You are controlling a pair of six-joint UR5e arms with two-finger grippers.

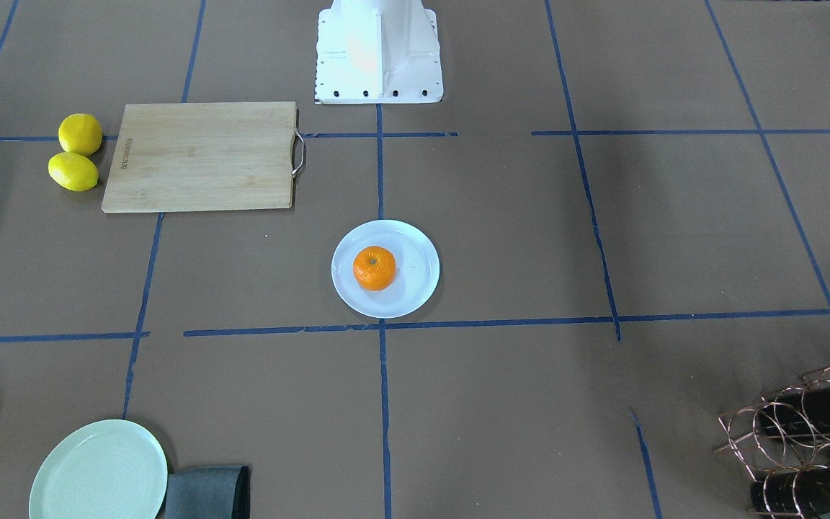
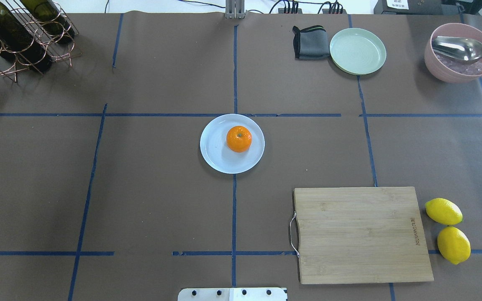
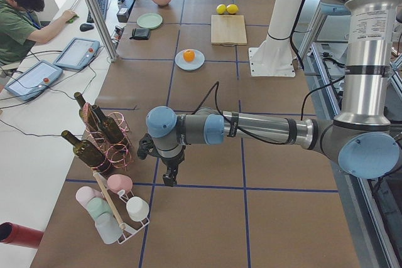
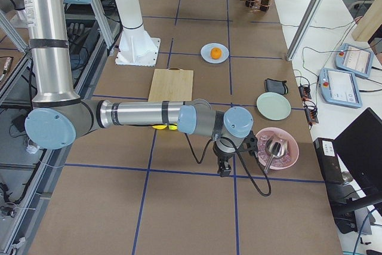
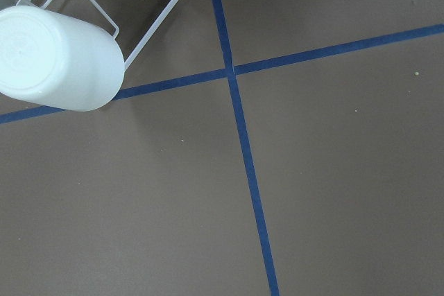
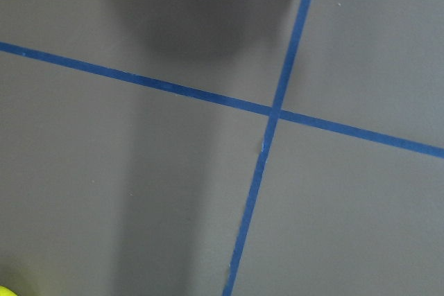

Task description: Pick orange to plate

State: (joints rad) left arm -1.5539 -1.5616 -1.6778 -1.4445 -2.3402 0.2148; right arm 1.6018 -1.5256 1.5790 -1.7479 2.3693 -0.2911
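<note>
The orange [image 1: 375, 268] [image 2: 239, 139] rests stem up on the small white plate [image 1: 415, 288] [image 2: 216, 151] at the middle of the table, a little off the plate's centre. Nothing touches it. Both arms are far from it. The left gripper [image 3: 169, 177] hangs over bare table by the cup rack, seen only in the exterior left view, so I cannot tell whether it is open or shut. The right gripper [image 4: 224, 168] hangs beside the pink bowl, seen only in the exterior right view, and its state cannot be told either. Neither wrist view shows any fingers.
A wooden cutting board [image 2: 362, 234] lies near the robot's base, with two lemons [image 2: 448, 230] beside it. A pale green plate [image 2: 357, 51], a grey cloth [image 2: 310, 42] and a pink bowl with a spoon [image 2: 458, 52] stand at the far right. A wine rack [image 2: 15, 37] fills the far left corner.
</note>
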